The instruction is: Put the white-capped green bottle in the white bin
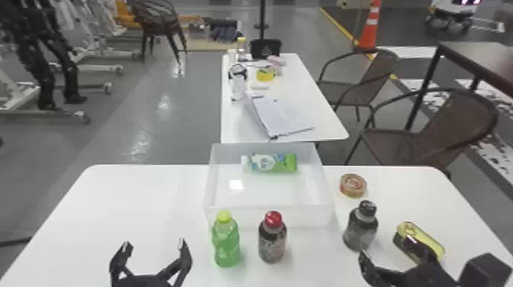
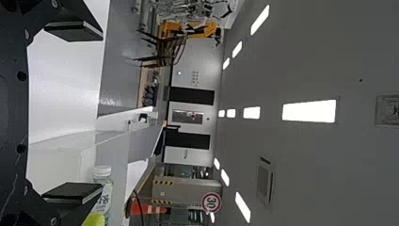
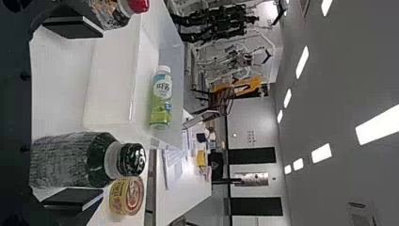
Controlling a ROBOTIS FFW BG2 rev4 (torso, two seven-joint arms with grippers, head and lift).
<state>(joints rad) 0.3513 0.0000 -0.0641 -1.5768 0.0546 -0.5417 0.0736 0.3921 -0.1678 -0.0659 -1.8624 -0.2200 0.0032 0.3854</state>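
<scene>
In the head view, the white-capped green bottle (image 1: 273, 163) lies on its side inside the white bin (image 1: 269, 215), along the far wall, cap toward the left. My left gripper (image 1: 154, 244) is open near the table's front, left of the bin. My right gripper (image 1: 386, 249) stands open at the front right, close to a dark bottle. The left wrist view has my left gripper (image 2: 102, 111) with nothing between its fingers and the white-capped bottle (image 2: 104, 190) partly behind one finger. In the right wrist view are my right gripper (image 3: 102, 113), the bin (image 3: 110, 84) and the bottle (image 3: 161, 101).
Before the bin stand a yellow-capped green bottle (image 1: 226, 240) and a red-capped dark bottle (image 1: 272, 238). To its right are a round tin (image 1: 353, 186), a black-capped dark bottle (image 1: 360, 227) and a yellow oblong tin (image 1: 425, 238). Another white table (image 1: 324, 131) adjoins the far side.
</scene>
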